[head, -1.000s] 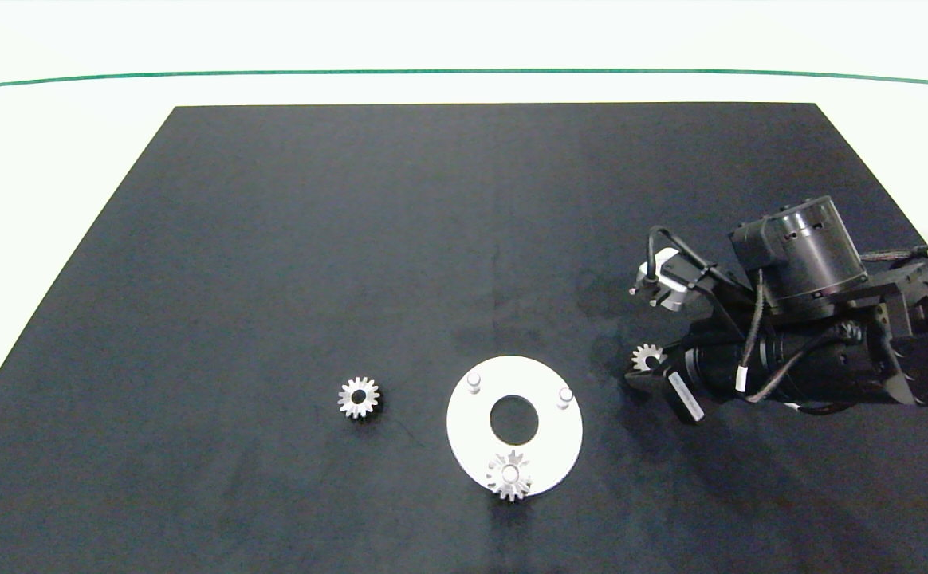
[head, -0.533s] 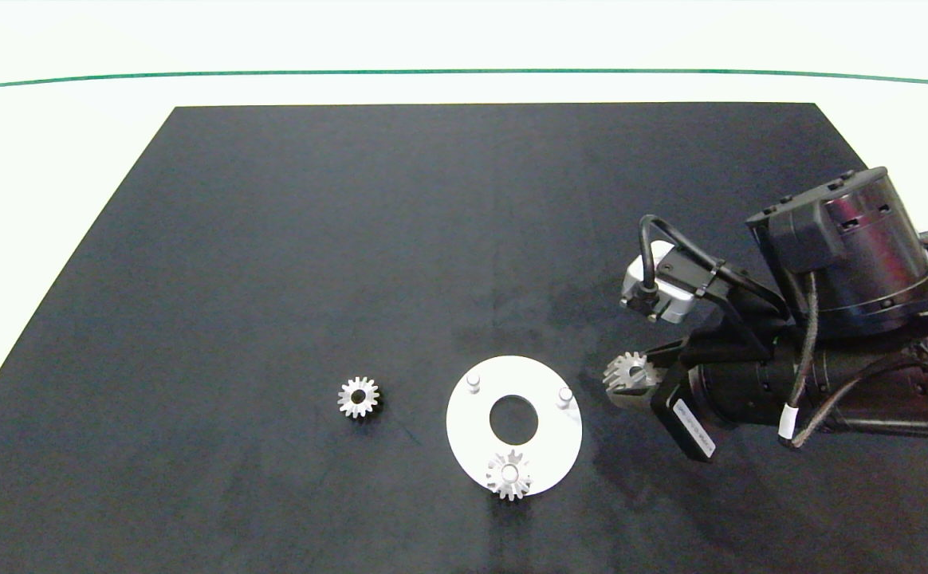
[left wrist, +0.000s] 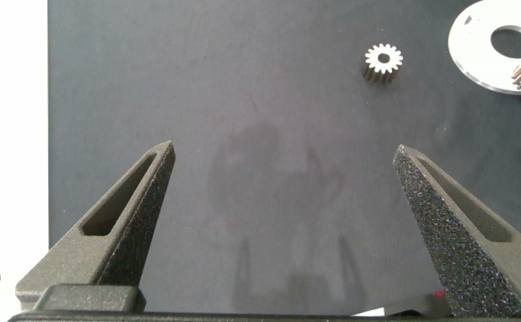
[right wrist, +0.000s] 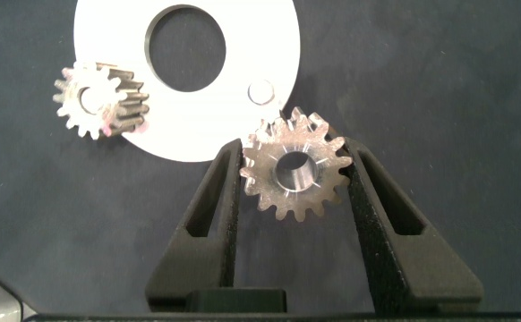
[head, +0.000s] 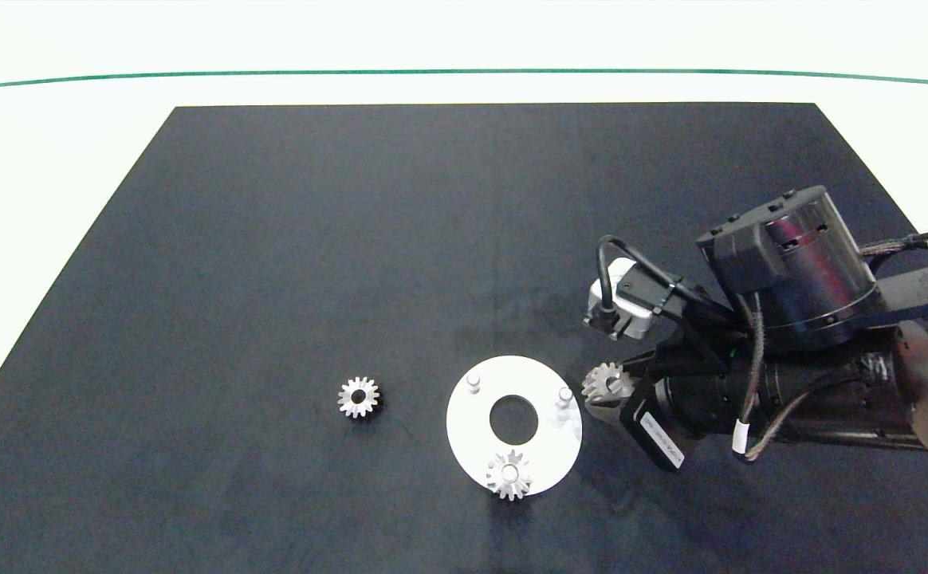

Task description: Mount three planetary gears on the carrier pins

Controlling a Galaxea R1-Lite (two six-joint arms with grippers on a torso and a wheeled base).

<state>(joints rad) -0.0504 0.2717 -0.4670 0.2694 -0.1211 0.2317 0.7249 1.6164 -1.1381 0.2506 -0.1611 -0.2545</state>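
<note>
The white ring-shaped disc (head: 544, 446) lies on the black mat, with one silver gear (head: 509, 474) seated on its near pin. Two bare pins stand on it, at the far left (head: 473, 382) and the far right (head: 565, 395). My right gripper (head: 601, 392) is shut on a second gear (head: 607, 382), held just right of the far-right pin. In the right wrist view that gear (right wrist: 294, 172) sits between the fingers, beside the pin (right wrist: 261, 90) on the disc (right wrist: 269, 45). A third gear (head: 359, 396) lies loose left of the disc. My left gripper (left wrist: 283, 192) hangs open over bare mat.
The black mat (head: 289, 239) covers most of the white table, whose bare edge (head: 49, 159) shows at the left and back. A green line (head: 464, 72) runs along the far side. The right arm's bulky wrist (head: 791, 263) fills the mat's right side.
My right gripper has lifted the gear off the mat and carried it left, from well right of the disc to the disc's right rim by the far-right pin. The other two gears stayed put.
</note>
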